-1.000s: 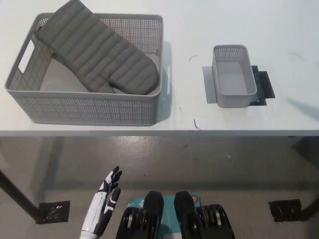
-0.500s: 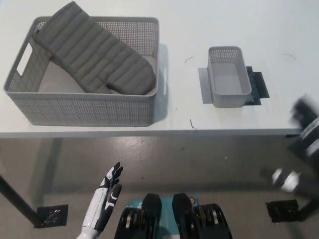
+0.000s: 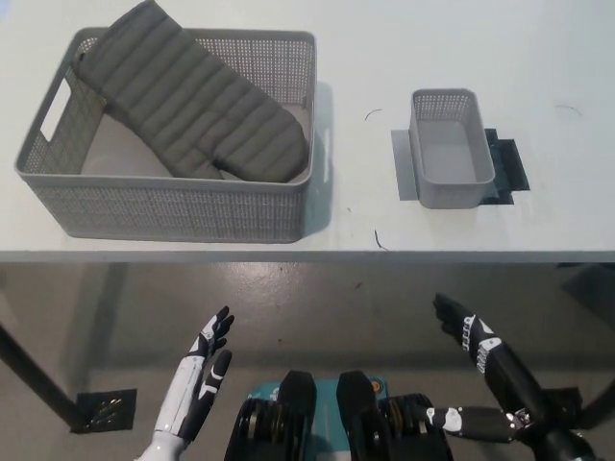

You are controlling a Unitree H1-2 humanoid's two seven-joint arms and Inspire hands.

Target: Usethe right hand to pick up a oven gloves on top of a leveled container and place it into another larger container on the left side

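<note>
Oven glove [image 3: 197, 108] is lying slantwise in the larger container [image 3: 173, 206] at the bench's left end, its cuff poking over the back-left corner. Smaller container [image 3: 449, 147] is sitting well apart. Below the front edge, left hand [image 3: 204, 375] and right hand [image 3: 471, 336] are hanging with fingers spread, holding nothing.

- A white table [image 3: 461, 38] filled the upper half of the head view, its front edge running straight across the picture.
- The tabletop was pale and evenly lit, with soft shadows falling to the right of what stood on it.
- A patch of black tape [image 3: 507, 163] and a grey patch [image 3: 404, 165] lay flat on the tabletop at the right.
- A few thin dark marks [image 3: 379, 240] showed on the white surface near the front edge.
- Below the table lay a dull grey-brown floor [image 3: 327, 307], smooth and slightly glossy.
- A dark table leg [image 3: 38, 379] slanted down at the lower left to a black floor patch [image 3: 104, 408].
- A similar black patch [image 3: 553, 401] lay on the floor at the lower right.
</note>
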